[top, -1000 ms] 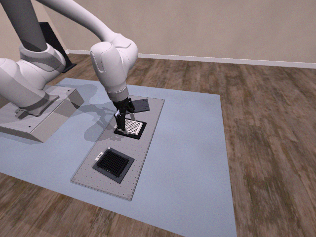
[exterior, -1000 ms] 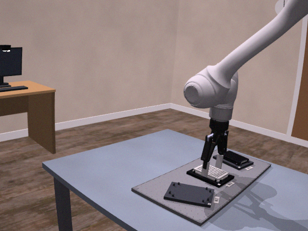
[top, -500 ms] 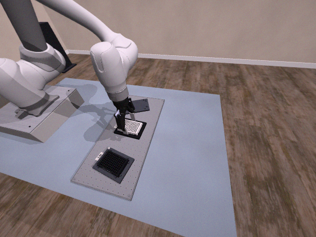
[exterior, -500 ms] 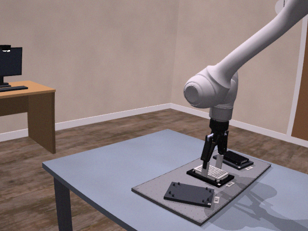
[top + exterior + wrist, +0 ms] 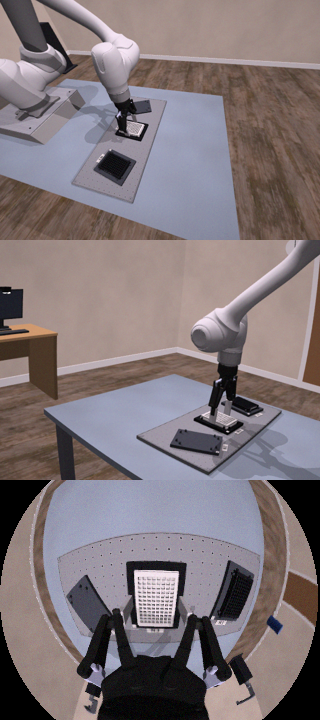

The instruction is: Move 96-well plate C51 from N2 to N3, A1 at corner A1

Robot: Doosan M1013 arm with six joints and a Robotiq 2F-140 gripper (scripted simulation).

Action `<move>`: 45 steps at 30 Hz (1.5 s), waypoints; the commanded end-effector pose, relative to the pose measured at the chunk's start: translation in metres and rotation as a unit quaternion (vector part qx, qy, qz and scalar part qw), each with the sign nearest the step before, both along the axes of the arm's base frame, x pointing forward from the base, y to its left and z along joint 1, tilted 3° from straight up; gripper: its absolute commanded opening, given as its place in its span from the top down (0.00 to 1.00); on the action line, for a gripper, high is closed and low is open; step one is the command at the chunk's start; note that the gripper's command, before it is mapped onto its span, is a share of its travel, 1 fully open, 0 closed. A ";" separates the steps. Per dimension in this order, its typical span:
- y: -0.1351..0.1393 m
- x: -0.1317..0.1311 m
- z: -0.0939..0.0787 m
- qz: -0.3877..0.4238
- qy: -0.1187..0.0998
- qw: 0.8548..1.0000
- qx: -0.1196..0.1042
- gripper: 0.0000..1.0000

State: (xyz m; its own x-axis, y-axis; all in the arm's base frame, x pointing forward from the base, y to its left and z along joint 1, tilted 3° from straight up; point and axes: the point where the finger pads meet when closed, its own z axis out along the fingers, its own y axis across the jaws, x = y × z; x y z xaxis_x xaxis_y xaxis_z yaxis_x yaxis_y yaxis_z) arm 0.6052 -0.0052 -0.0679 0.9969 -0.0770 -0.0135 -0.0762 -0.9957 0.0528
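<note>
The white 96-well plate C51 [image 5: 135, 128] lies flat on the black middle nest [image 5: 131, 134] of the grey deck. It also shows in the exterior view [image 5: 219, 419] and the wrist view [image 5: 158, 598]. My gripper [image 5: 130, 126] stands upright over the plate's near end, with one finger on each long side. The fingers are open, and the wrist view [image 5: 156, 619] shows a small gap to the plate on both sides. The black plate C15 [image 5: 114, 164] sits on its own dark grey nest at one end of the deck. The labels are too small to read.
An empty dark grey nest with small locator pegs [image 5: 196, 441] lies at the other end of the deck [image 5: 121, 149], and it also shows in the wrist view [image 5: 87, 600]. The robot's base block [image 5: 38, 113] stands on the table to the left. A desk with a monitor [image 5: 15, 343] stands far off.
</note>
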 end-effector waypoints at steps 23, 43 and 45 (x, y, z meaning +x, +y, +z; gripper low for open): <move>0.000 0.000 0.000 0.000 0.000 1.000 0.000 0.34; 0.001 0.000 0.011 0.000 0.000 1.000 0.000 0.34; 0.001 0.000 0.013 0.000 0.000 1.000 0.000 0.34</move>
